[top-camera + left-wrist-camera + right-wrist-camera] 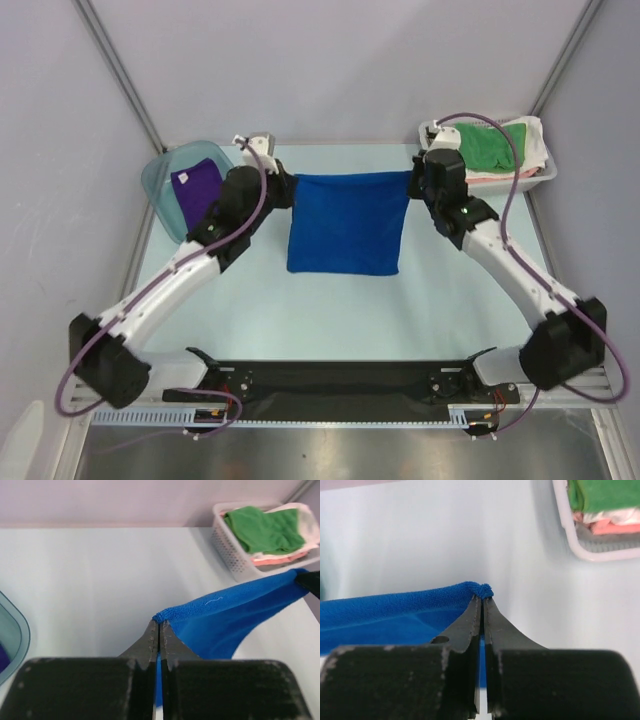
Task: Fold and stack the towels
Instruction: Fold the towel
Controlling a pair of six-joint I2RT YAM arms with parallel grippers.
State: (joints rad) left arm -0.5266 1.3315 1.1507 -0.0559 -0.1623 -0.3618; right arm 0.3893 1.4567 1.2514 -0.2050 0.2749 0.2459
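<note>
1. The blue towel (pixel 347 222) is at the middle of the desk (pixel 330 320), hanging between the 2 arms and held by its 2 far corners.
2. The left jaws are clamped together on the far left corner of the blue towel (pixel 240 615). The left wrist view shows the cloth bunched at the tips, with the far edge running taut away to the right.
3. The right jaws are clamped together on the far right corner of the blue towel (pixel 395 612). The hem is pinched into a small knot at the tips.
4. From the raised far edge the cloth spreads toward the near side. I cannot tell whether its near edge touches the desk.
5. The green towel (pixel 487 143) lies crumpled on top in a white basket (pixel 545 172) at the far right corner of the desk. A white cloth (pixel 535 140) and a pinkish item (pixel 275 558) are beneath it.
6. The purple towel (pixel 195 187) lies in a clear teal bin (pixel 160 185) at the far left, just beside the left arm's wrist.
</note>
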